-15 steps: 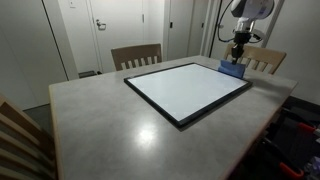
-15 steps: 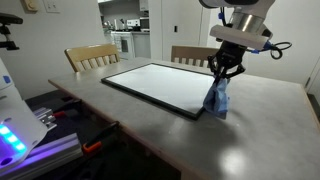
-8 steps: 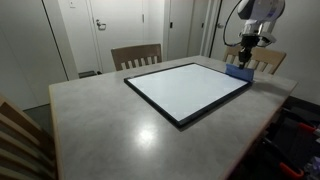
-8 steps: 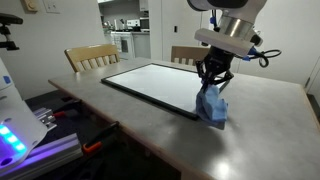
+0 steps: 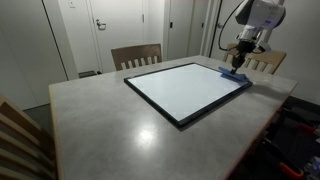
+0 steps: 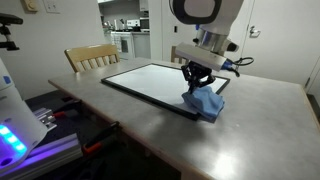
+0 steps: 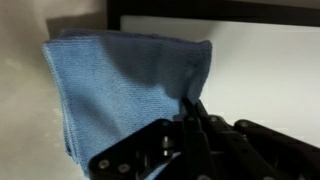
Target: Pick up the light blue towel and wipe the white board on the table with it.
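Note:
The light blue towel lies folded on the white board's black-framed edge; it also shows in an exterior view and covers part of the wrist view. The white board lies flat on the table, and it shows too in the other exterior view and in the wrist view. My gripper points down with its fingers shut on the towel's edge, pressing it at the board's corner.
The grey table has wooden chairs at its far side and one near its front corner. A device with lit blue lights stands beside the table.
My gripper has carried the towel from the table beside the board onto the board's edge and has sunk lower. The towel now lies flatter.

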### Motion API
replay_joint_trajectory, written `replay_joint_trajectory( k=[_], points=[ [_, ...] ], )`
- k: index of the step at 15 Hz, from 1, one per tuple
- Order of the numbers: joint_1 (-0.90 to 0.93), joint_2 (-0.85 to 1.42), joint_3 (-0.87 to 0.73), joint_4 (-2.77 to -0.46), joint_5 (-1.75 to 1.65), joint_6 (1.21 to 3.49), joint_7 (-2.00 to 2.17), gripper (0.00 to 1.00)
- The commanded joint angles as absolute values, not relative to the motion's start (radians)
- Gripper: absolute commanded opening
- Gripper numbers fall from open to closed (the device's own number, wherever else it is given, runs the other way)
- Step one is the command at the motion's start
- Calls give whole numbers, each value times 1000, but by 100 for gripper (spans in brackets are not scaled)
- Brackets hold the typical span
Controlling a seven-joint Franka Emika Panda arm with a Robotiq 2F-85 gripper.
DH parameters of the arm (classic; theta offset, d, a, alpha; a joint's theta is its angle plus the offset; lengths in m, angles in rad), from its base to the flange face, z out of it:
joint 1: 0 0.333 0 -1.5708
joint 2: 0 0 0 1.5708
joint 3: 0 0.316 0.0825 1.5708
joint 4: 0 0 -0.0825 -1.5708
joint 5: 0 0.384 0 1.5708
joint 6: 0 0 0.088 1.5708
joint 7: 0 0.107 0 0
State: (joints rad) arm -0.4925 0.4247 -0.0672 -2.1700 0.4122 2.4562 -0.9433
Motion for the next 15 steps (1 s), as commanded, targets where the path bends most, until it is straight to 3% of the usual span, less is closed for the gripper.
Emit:
replay_joint_trajectory(
  k=[1, 15],
  points=[
    [-511, 373, -29, -2251, 513, 2468, -1026, 1],
    [-441, 340, -37, -2359, 699, 2453, -1070, 1]
  ],
)
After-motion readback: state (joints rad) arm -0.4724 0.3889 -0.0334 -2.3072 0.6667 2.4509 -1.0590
